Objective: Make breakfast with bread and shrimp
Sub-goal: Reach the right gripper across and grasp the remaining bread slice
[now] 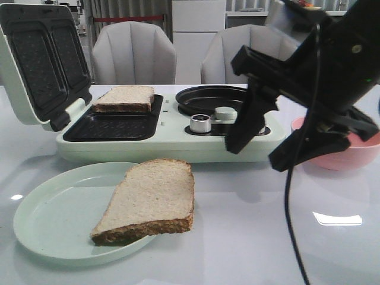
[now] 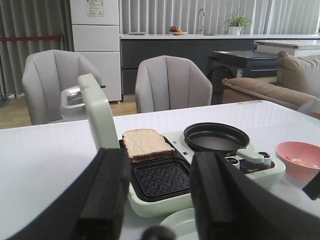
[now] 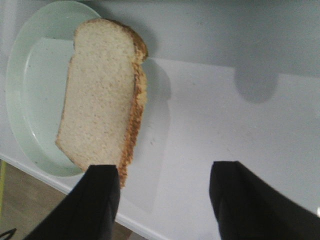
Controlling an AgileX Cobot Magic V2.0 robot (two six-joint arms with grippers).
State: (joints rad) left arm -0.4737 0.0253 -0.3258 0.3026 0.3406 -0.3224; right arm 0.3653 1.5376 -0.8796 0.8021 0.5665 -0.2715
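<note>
1. Pale green round plastic plate [image 1: 53, 219], front left of the white table [image 1: 249, 237]. It carries one slice of light tan wholemeal bread with a brown crust [image 1: 151, 199], which overhangs the plate's right rim.
2. Pale green breakfast maker [image 1: 166, 145], behind the plate, with its ribbed black lid [image 1: 41, 59] standing open at the left. A second slice of tan bread [image 1: 124, 98] lies in the rear sandwich cavity; the front cavity [image 1: 110, 127] holds nothing. A round black pan [image 1: 211, 98] sits on its right half.
3. Left black gripper [image 2: 157, 200], seen only in its wrist view: fingers spread wide, nothing between them, facing the breakfast maker.
4. Right black gripper [image 1: 267, 145], in the air right of the plate: fingers wide apart, holding nothing.
5. Pink round bowl [image 1: 344, 151], far right, partly behind the right arm. Small orange-pink shrimp pieces [image 2: 297, 161] lie inside.
</note>
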